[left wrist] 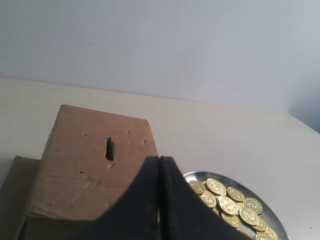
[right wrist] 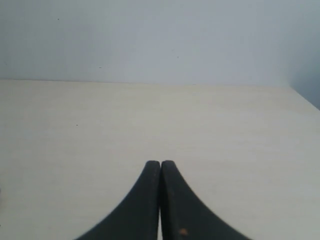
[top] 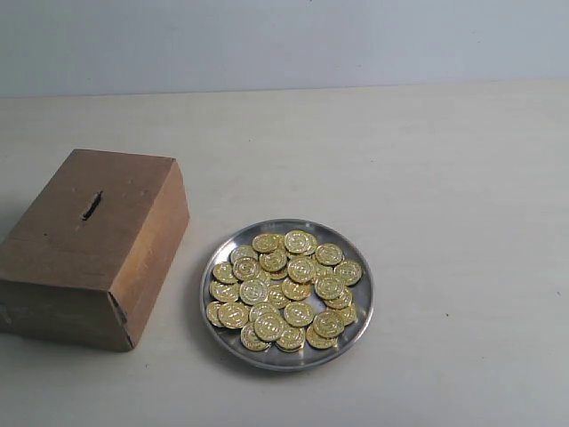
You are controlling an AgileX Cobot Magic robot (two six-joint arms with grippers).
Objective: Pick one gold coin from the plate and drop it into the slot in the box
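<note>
Coins [top: 284,289], gold, fill the shiny round plate [top: 366,302] beside cardboard box [top: 80,240]; left gripper [left wrist: 159,165], right gripper [right wrist: 160,167] pressed together.

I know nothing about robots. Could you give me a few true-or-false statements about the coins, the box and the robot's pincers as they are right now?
1. The gold coins lie heaped in the plate. True.
2. The slot is cut in a side wall of the box. False: it is in the top face.
3. The left gripper and the right gripper are both shut. True.
4. In the exterior view the box stands to the right of the plate. False: it stands to the left.
5. The left gripper holds a coin. False: its fingertips meet with no coin showing between them.
</note>
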